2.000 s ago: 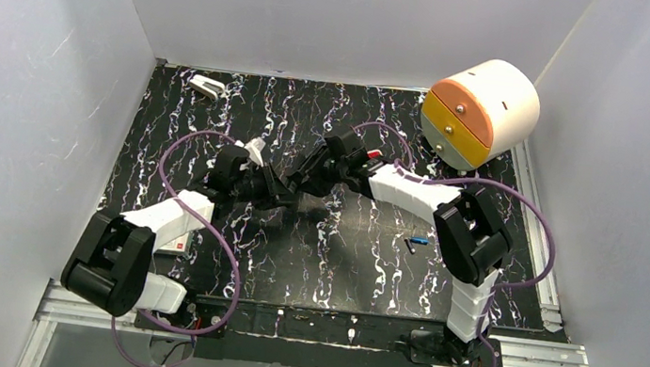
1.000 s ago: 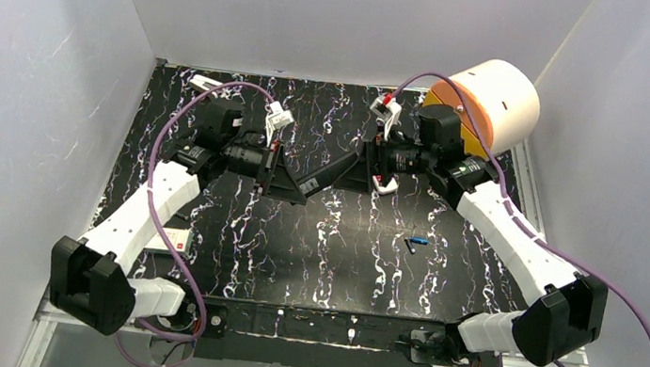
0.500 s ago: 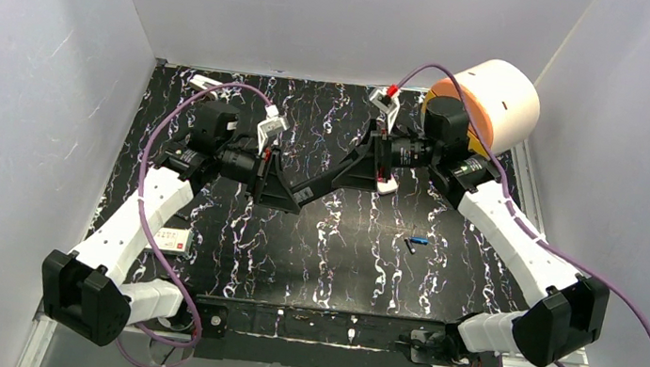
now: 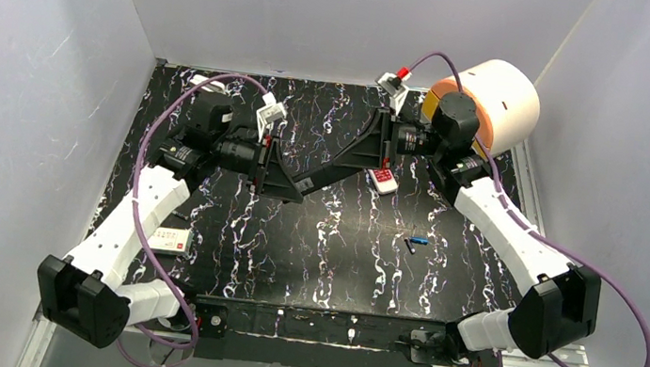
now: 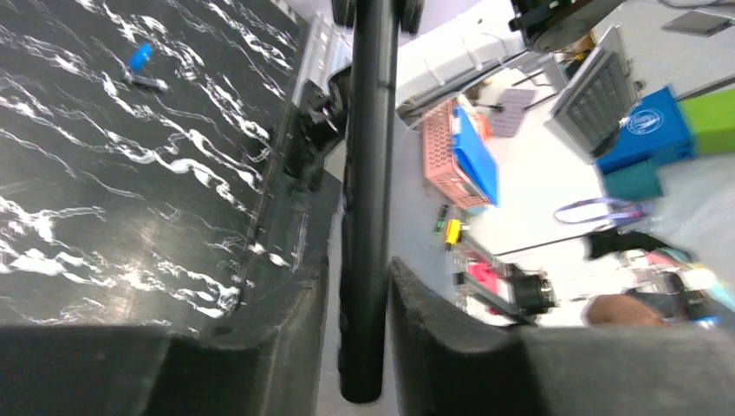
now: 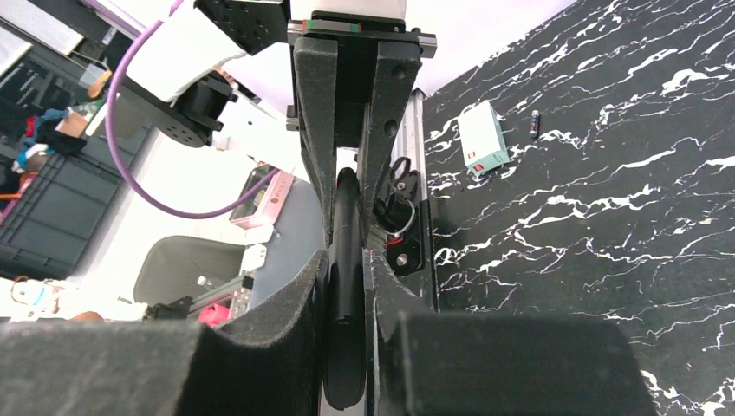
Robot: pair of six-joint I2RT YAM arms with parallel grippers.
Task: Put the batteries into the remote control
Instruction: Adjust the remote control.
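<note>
The remote control (image 4: 314, 180), a long slim black bar, hangs above the table between my two grippers, which face each other. My left gripper (image 4: 288, 185) is shut on one end; in the left wrist view the bar (image 5: 373, 130) runs straight out between the fingers (image 5: 360, 277). My right gripper (image 4: 337, 171) is shut on the other end, and its pads pinch the remote (image 6: 347, 217) tightly in the right wrist view (image 6: 347, 269). Two batteries, one blue (image 4: 420, 242) and one black (image 4: 410, 246), lie side by side on the marbled table, right of centre, and show again as blue (image 5: 139, 56) and black (image 5: 149, 82).
A cream and orange drum-shaped drawer unit (image 4: 489, 96) stands at the back right. A small white box (image 4: 170, 239) lies by the left arm, with a small dark cylinder (image 6: 535, 124) beside it. Grey walls enclose the table on three sides.
My right gripper has closed on the remote's free end. Both grippers have drifted a little toward the back of the table with the remote between them.
</note>
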